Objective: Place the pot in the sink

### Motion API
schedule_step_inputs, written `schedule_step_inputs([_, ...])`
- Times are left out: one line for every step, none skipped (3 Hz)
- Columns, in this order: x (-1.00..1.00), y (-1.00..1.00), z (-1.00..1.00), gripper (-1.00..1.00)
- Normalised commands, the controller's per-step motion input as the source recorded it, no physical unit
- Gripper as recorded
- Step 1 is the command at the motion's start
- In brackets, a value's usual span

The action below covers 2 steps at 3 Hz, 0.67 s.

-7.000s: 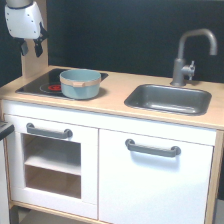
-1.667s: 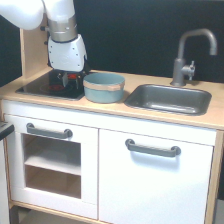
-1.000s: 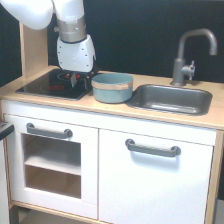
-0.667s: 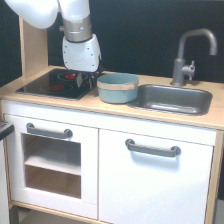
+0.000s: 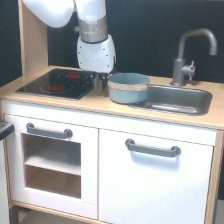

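Pot (image 5: 128, 87), light blue-teal w/ a tan band, sits upright on the pale wood countertop (image 5: 90, 102) of a toy kitchen, between the stovetop and the sink. Its side toward the exterior view's right reaches the sink's near rim; can't tell if it overlaps the edge.

Surface & room: counter runs the full width of the unit, white cabinet fronts below, dark wall behind. A tall wood side panel (image 5: 33, 42) stands at the exterior view's left.

Gripper (image 5: 98, 81) hangs from a white arm (image 5: 80, 20), coming down from the top of the view, just beside the pot on the exterior view's left. Fingers are dark, small and partly hidden behind the pot's edge; can't tell if they're spread or clamped, or whether they touch the pot.

Sink (image 5: 181, 99), dark grey rectangular basin w/ rounded corners, is set into the counter at the exterior view's right, w/ a grey curved faucet (image 5: 192, 55) behind it.

Black stovetop (image 5: 56, 84) w/ red rings lies on the exterior view's left, behind and beside the gripper. Below: an oven-style door (image 5: 50, 162) w/ a window and grey handle, and a plain cabinet door (image 5: 152, 187) w/ a grey handle under the sink.
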Motion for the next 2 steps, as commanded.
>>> schedule_step_inputs([-0.20,0.69,0.71,0.87])
schedule_step_inputs([0.06,0.61,0.70,1.00])
